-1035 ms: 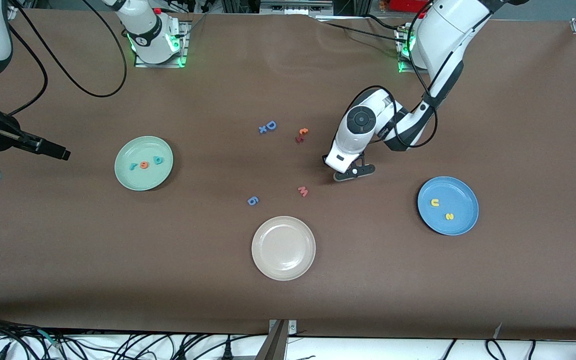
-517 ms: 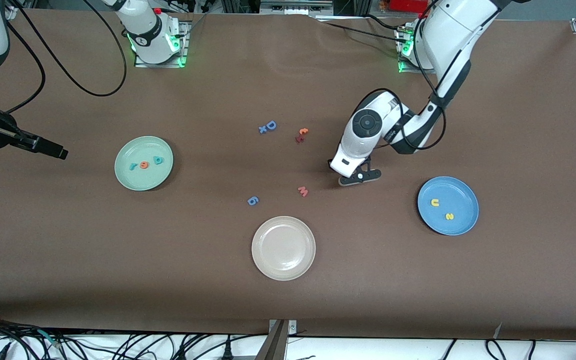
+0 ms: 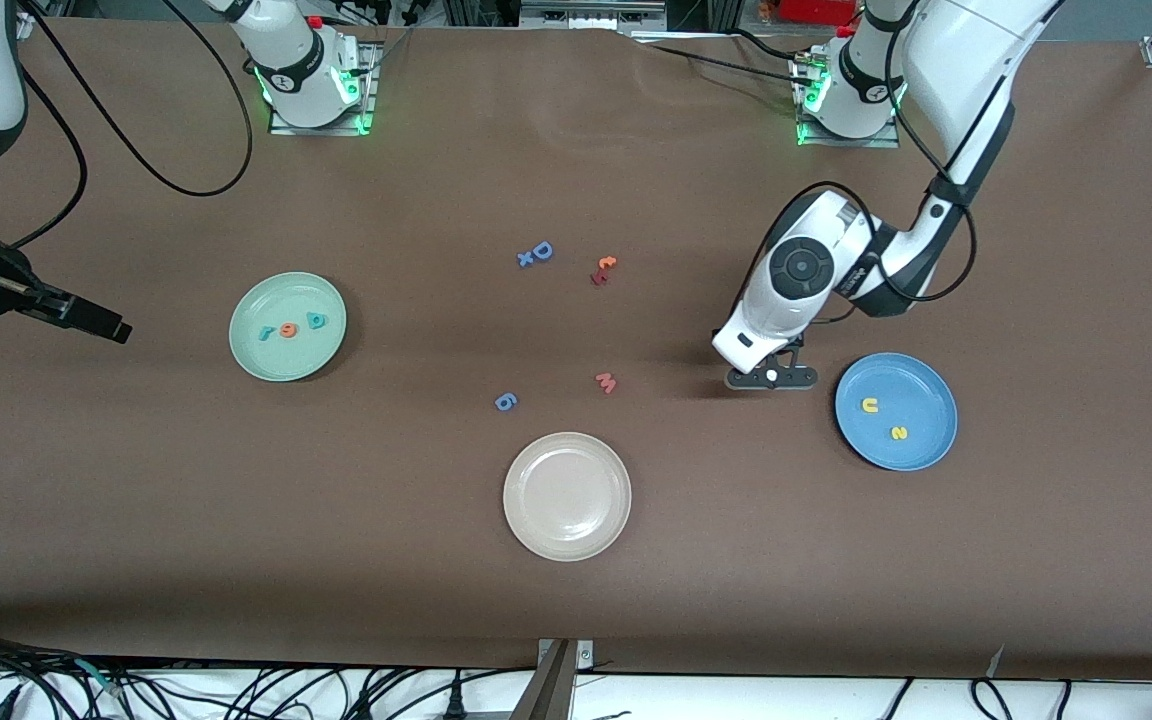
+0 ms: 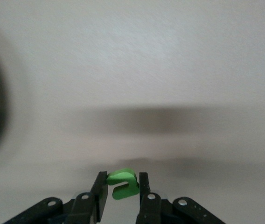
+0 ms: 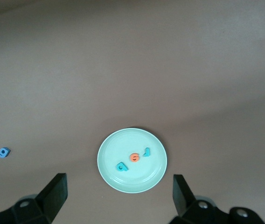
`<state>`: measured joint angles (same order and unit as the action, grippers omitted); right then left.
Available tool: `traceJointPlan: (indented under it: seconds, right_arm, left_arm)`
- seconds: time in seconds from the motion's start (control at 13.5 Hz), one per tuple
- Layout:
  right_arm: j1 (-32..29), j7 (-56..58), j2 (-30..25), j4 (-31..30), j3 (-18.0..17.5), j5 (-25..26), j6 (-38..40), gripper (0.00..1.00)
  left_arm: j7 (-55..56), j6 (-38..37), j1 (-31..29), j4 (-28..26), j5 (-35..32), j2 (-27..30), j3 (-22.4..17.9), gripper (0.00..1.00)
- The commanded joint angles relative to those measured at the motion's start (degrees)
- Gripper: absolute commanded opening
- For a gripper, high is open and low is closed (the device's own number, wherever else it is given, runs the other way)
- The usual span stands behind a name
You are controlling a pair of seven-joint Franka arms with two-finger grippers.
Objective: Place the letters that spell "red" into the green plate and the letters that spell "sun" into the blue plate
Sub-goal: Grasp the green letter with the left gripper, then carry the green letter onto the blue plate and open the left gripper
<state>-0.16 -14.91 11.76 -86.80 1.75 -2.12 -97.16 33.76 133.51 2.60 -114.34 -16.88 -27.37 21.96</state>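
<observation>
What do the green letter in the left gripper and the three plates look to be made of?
The green letter, pinched in the left gripper, looks like matte foam: thick, soft-edged, no shine. The green plate, blue plate and beige-white plate look like smooth moulded plastic or melamine, given their even colour and faint sheen, though glazed ceramic cannot be ruled out.

Three letters are sitting in the plate (image 3: 287,327) toward the right arm's end of the bench (image 3: 576,600); two are lying in the plate (image 3: 896,411) toward the left arm's end; a third plate (image 3: 567,496) is resting between them, nearer the front camera; loose letters (image 3: 604,270) are lying mid-bench.
</observation>
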Motion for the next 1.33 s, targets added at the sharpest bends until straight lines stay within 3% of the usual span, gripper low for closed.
traceJointPlan:
  seconds: [0.0, 0.44, 0.89, 0.96, 1.03, 1.11, 1.26]
  right_arm:
    - [-0.7, 0.0, -1.5, 0.1, -0.3, -0.9, 2.4, 1.0]
    - [-0.7, -0.4, -2.1, 0.2, 2.7, -1.2, 4.3, 1.0]
    - [-0.8, 0.1, -0.9, 0.2, 5.7, -1.0, 3.9, 1.0]
    - [-0.8, 0.4, -1.0, 0.1, 5.9, -1.0, 4.3, 1.0]
    - [-0.8, 0.7, -1.0, 0.0, 6.5, -1.0, 4.4, 1.0]
    - [-0.9, 0.8, -1.2, 0.0, 7.2, -1.0, 4.4, 1.0]
    - [-0.9, 1.0, -1.3, 0.0, 7.6, -0.7, 4.7, 1.0]
  left_arm:
    - [-7.7, -2.2, -3.8, -0.5, -1.8, 2.4, 0.4, 0.19]
    - [-28.3, -2.5, -13.9, 0.4, -1.8, 3.0, 0.5, 0.19]
    - [-39.3, -2.5, -20.3, 2.0, -1.0, 2.1, 0.5, 0.21]
    - [-39.5, -2.5, -20.5, 2.7, -1.0, 1.5, 0.5, 0.27]
    - [-39.3, -2.6, -20.5, 3.8, -0.9, 0.9, 0.5, 0.53]
    - [-39.5, -3.0, -21.0, 4.6, -0.9, 0.7, 0.3, 1.0]
    - [-39.4, -4.6, -21.8, 6.5, -0.8, 0.7, 0.4, 1.0]
